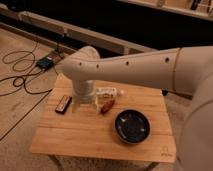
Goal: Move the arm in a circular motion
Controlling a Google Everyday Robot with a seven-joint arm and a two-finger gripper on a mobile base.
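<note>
A large cream-white arm (131, 66) fills the right side and the upper middle of the view. Its thick upper segment runs leftward from the right edge, with small dark holes along it, to a rounded joint above the table's far left part. From that joint a narrower segment drops straight down towards the tabletop. The gripper (86, 102) is at the bottom of this segment, well above the table's back left area. It is partly open.

A light wooden table (85, 136) stands below the arm on a pale floor (20, 107).

A round dark bowl (132, 126) sits on the table's right half, well apart from the gripper, with its dark inside facing up.

A white packet (107, 92) lies just right of the gripper, near the table's far edge. A flat dark bar (63, 104) lies just left of the gripper. A small brown item (107, 106) lies in front of the packet, between the gripper and the bowl.

On the floor beyond the table's left corner are a small blue box (45, 63) and dark cables (15, 75).
</note>
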